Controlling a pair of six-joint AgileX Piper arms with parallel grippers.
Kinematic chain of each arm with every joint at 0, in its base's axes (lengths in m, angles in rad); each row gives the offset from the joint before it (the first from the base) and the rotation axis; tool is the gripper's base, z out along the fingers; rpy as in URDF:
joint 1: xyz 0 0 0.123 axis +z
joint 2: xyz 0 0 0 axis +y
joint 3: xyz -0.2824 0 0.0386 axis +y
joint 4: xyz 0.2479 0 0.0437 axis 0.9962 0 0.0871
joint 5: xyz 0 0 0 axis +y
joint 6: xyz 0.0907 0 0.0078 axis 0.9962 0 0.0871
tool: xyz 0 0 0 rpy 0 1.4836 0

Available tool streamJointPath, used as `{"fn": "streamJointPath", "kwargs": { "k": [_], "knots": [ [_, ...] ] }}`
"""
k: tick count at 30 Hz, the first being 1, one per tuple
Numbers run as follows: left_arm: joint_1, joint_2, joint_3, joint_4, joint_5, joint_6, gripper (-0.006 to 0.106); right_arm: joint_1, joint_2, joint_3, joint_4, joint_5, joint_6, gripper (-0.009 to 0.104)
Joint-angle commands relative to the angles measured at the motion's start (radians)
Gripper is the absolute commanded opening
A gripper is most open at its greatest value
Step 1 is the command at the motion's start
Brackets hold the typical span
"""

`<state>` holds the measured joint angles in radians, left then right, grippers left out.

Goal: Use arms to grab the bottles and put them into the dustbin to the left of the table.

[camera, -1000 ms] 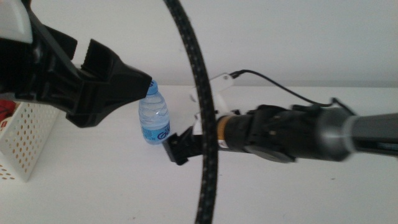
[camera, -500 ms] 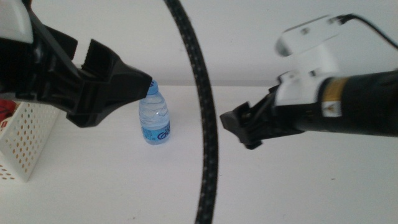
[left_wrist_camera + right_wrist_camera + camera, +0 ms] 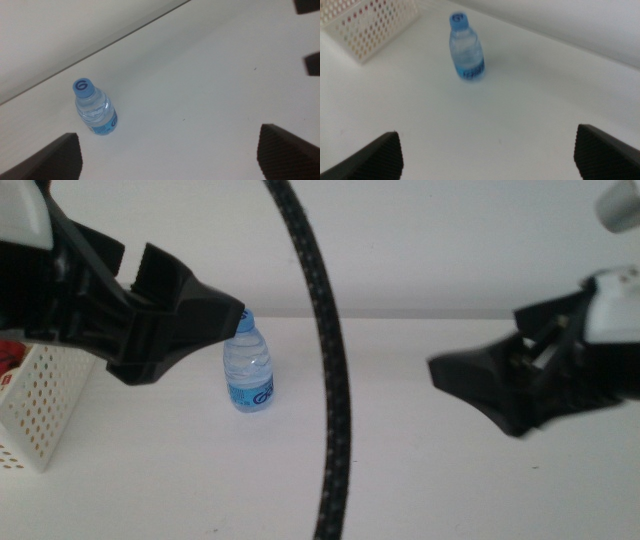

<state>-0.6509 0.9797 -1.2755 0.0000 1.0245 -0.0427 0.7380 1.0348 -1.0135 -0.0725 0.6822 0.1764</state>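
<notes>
While upright, water bottle (image 3: 249, 374) (blue cap up) stands ungripped.

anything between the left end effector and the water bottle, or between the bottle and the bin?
Nothing visible. The left end effector is open above bare table, with the water bottle standing alone. The stretch from the bottle to the dustbin looks bare. The right end effector, open, is off to the right.
</notes>
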Motion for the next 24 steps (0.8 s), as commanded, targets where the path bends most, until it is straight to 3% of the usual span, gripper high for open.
{"fn": "streamJointPath", "kwargs": {
  "k": [1,4,8,13,24],
  "knots": [
    [-0.008,0.003,-0.007,0.000,-0.013,-0.010,0.094,0.001,-0.042,-0.029,0.033,0.104,-0.056,0.091],
    [-0.008,0.003,-0.007,0.000,-0.013,-0.010,0.094,0.001,-0.067,-0.123,0.072,0.252,-0.097,0.091],
    [-0.008,0.003,-0.007,0.000,-0.013,-0.010,0.094,0.001,-0.065,-0.267,0.051,0.409,-0.099,0.090],
    [-0.008,0.003,-0.007,0.000,-0.011,-0.010,0.094,0.001,-0.063,-0.324,-0.002,0.432,-0.099,0.090],
    [-0.008,0.003,-0.007,0.000,-0.011,-0.010,0.094,0.001,-0.042,-0.324,0.034,0.426,-0.176,0.090]
  ]
}}
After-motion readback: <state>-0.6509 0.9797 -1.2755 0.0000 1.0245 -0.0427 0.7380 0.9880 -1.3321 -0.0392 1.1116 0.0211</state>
